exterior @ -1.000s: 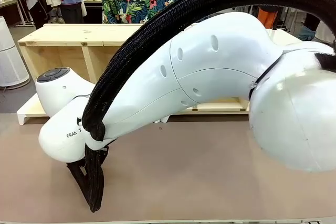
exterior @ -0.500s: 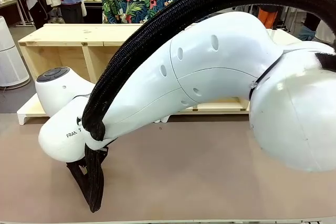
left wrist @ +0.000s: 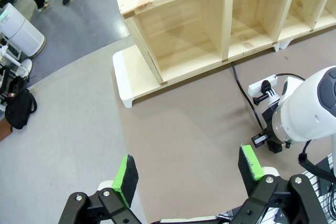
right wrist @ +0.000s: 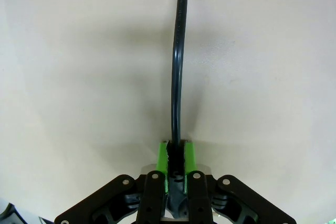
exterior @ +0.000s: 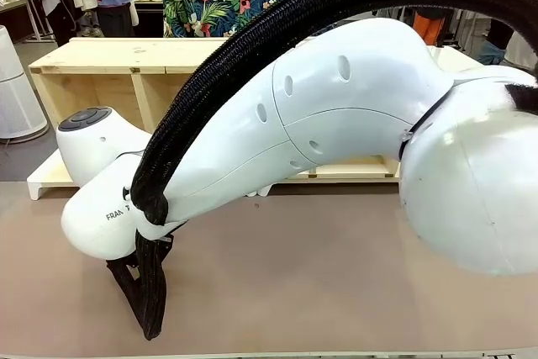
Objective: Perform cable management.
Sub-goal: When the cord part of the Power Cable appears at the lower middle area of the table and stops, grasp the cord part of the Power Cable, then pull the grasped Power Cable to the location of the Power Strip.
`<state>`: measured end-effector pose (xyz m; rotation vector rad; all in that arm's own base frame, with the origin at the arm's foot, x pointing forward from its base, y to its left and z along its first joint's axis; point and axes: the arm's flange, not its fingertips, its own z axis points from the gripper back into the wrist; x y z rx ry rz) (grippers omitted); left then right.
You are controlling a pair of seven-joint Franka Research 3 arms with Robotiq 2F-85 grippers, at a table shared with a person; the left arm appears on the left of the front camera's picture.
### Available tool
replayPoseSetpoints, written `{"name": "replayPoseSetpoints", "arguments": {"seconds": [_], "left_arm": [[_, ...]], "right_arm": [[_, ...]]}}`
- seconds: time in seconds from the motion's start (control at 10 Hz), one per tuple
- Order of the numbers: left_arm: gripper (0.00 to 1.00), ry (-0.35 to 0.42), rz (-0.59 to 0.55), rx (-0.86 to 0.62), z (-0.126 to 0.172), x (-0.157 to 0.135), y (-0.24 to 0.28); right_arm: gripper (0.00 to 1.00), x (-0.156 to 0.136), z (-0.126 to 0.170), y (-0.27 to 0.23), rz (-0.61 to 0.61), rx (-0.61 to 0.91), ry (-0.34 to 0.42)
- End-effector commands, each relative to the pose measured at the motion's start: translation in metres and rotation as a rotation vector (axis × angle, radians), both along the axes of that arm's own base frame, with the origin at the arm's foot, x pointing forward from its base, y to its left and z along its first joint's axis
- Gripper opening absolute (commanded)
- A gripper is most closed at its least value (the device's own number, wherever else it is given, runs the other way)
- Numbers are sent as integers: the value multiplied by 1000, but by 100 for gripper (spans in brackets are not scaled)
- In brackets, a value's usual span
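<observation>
Your right arm [exterior: 336,115] sprawls low across the table [exterior: 336,292] and blocks most of the front camera, so you work half blind near the wooden shelf [left wrist: 210,24]. The black cable lies just in front of that shelf. The left gripper [left wrist: 189,169] hovers with jaws apart, empty. The right gripper [right wrist: 176,153] is clamped on the cable [right wrist: 177,77]. If you pull hard, the thin cord may slip from the pads.

The right arm [exterior: 336,115] reaches across, right gripper [right wrist: 176,156] pinched tight; the left gripper [left wrist: 188,169] hangs spread wide.
</observation>
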<state>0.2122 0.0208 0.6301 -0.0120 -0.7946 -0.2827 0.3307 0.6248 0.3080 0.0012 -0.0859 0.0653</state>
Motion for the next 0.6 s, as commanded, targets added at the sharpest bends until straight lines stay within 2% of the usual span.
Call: {"name": "replayPoseSetpoints", "arguments": {"seconds": [0.0, 0.5], "left_arm": [[100, 0, 3, -4, 0, 0, 1], [100, 0, 3, -4, 0, 0, 1]], "right_arm": [[11, -1, 0, 0, 0, 0, 0], [11, -1, 0, 0, 0, 0, 0]]}}
